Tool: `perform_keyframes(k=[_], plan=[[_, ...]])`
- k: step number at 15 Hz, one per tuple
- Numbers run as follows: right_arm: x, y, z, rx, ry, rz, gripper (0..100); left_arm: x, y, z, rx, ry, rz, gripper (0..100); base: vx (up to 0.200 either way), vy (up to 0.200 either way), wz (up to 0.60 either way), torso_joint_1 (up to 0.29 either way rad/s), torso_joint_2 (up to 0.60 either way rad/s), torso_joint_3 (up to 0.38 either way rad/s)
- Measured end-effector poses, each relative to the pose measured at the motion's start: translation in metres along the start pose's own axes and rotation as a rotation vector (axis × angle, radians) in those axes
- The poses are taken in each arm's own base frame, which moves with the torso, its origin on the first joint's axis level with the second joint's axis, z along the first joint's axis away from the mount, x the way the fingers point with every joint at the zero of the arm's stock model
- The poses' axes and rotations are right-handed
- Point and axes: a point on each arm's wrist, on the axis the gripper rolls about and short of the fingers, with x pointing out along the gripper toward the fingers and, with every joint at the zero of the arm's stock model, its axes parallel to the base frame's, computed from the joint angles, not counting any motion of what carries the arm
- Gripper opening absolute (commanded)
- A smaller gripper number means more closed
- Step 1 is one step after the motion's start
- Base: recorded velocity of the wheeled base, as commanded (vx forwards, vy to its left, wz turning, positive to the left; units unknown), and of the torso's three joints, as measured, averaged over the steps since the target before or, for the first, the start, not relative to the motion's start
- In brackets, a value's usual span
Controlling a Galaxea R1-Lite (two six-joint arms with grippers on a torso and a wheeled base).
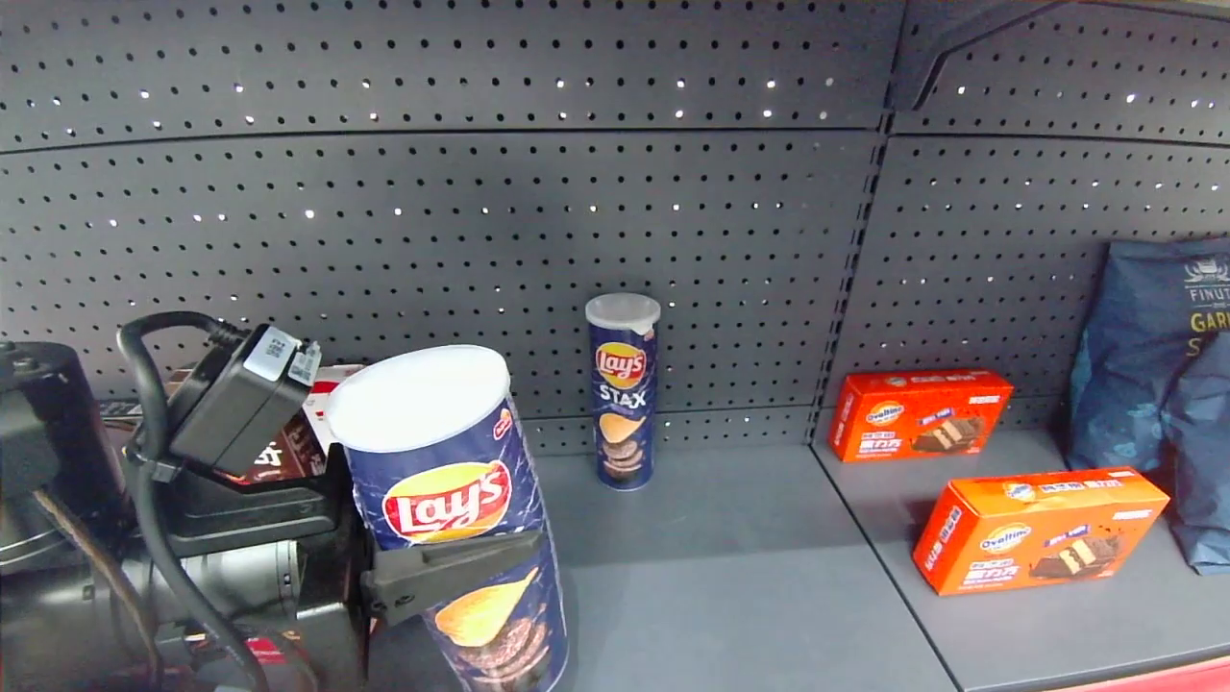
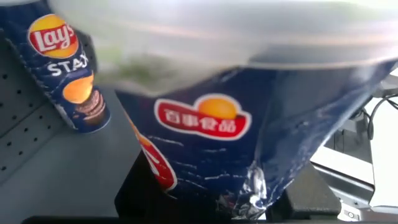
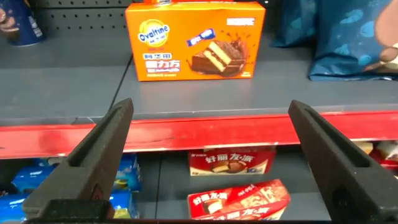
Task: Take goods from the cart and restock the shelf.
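Head view, stock as I counted it.

**Chip cans, two.**
- The held can [image 1: 432,452] was upright in my left gripper [image 1: 452,567]. My fingers were clamped round its lower half, at the front left of the shelf [image 1: 730,577]. I could not tell whether its base touched the deck.
- The standing can [image 1: 623,394] stood upright against the pegboard back panel [image 1: 480,211], well apart from the first.

**Orange boxes, two.**
- The rear box [image 1: 918,413] lay near the back panel.
- The front box [image 1: 1038,529] lay nearer the edge.
- Both were right of the seam in the deck and apart from each other.

**Blue bags [image 1: 1153,356].** There were two as far as I could tell, overlapping at the far right, just beside the front box.

**Red box [image 1: 288,452], one.** It was partly hidden behind my left wrist.

**Surface.** The deck was grey metal with a dark perforated panel behind and a red front lip [image 3: 205,134].

**Lower tier.** This showed past my right gripper [image 3: 211,112], whose fingers were spread wide and held nothing. It carried two lower red boxes [image 3: 231,163] and some blue packs [image 3: 124,177] whose count was unclear.

**Open room.** Bare deck lay between the held can, the standing can and the orange boxes, through to the front lip.
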Motion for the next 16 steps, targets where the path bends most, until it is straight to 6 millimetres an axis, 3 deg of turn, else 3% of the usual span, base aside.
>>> perform_keyframes(k=[6, 8, 16], plan=[[0.0000, 0.0000, -0.0001, 0.002, 0.001, 0.001, 100, 0.0002, -0.0005, 0.0000, 0.001, 0.000, -0.003, 0, 0.000, 0.000, 0.00, 0.000, 0.00, 0.000], [0.0000, 0.0000, 0.0000, 0.001, 0.000, 0.000, 100, 0.0002, -0.0001, -0.0005, -0.001, 0.002, 0.000, 0, 0.000, 0.000, 0.60, 0.005, 0.00, 0.005], [0.0000, 0.0000, -0.0001, 0.001, 0.001, 0.000, 100, 0.0003, 0.0000, -0.0012, -0.003, 0.004, 0.001, 0, 0.000, 0.000, 0.00, 0.000, 0.00, 0.000]])
